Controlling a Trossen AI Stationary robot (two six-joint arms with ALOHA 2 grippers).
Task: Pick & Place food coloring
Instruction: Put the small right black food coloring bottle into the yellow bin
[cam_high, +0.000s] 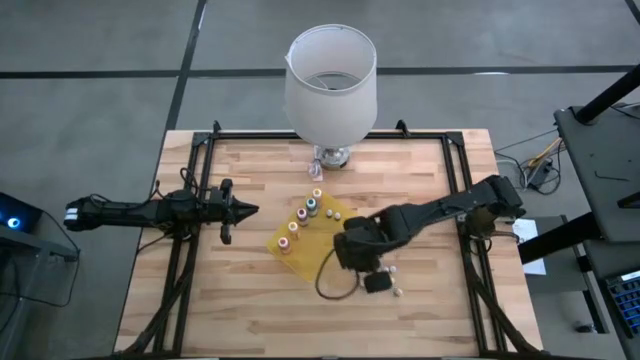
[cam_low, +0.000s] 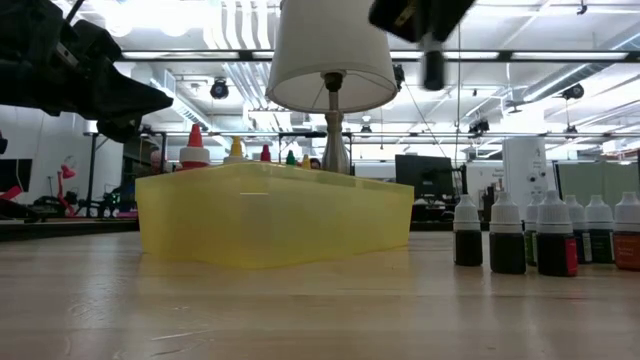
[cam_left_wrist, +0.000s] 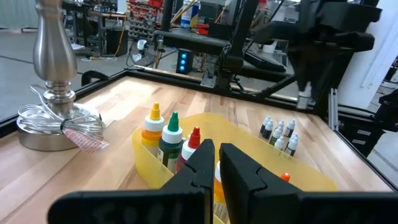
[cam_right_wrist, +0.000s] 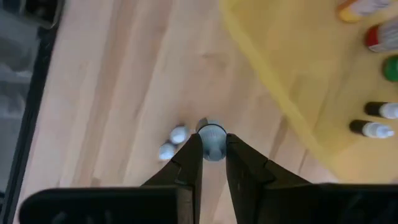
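1. right gripper (cam_right_wrist: 208, 144) looks straight down at the table in its wrist view, fingers closed on the pale cap of a small bottle (cam_right_wrist: 212, 138); the cap sits between the two tips at lower centre of frame. judged: one of the food coloring bottles, seen end-on, long axis vertical and in line with the gripper.
2. just left of that cap in the same frame, two loose bottles (cam_right_wrist: 172, 142) stand on bare wood, seen from the top, close to each other.
3. yellow tray (cam_right_wrist: 292, 93) fills the upper right of the right wrist frame; its near wall runs diagonally, so the drop spot lies up and to the right of the held bottle. in the high view the right gripper (cam_high: 357, 247) is below frame centre, just right of the tray (cam_high: 283, 243).
4. inside the tray, a row of capped bottles (cam_high: 305, 217) stands upright, running diagonally in the high view.
5. left gripper (cam_high: 243, 209) hangs left of the tray, fingers pressed together on nothing, pointing at the tray across a gap. judged: the right arm is the one placed for the move.
6. farthest: lamp (cam_high: 331, 85) at top centre of the high view.
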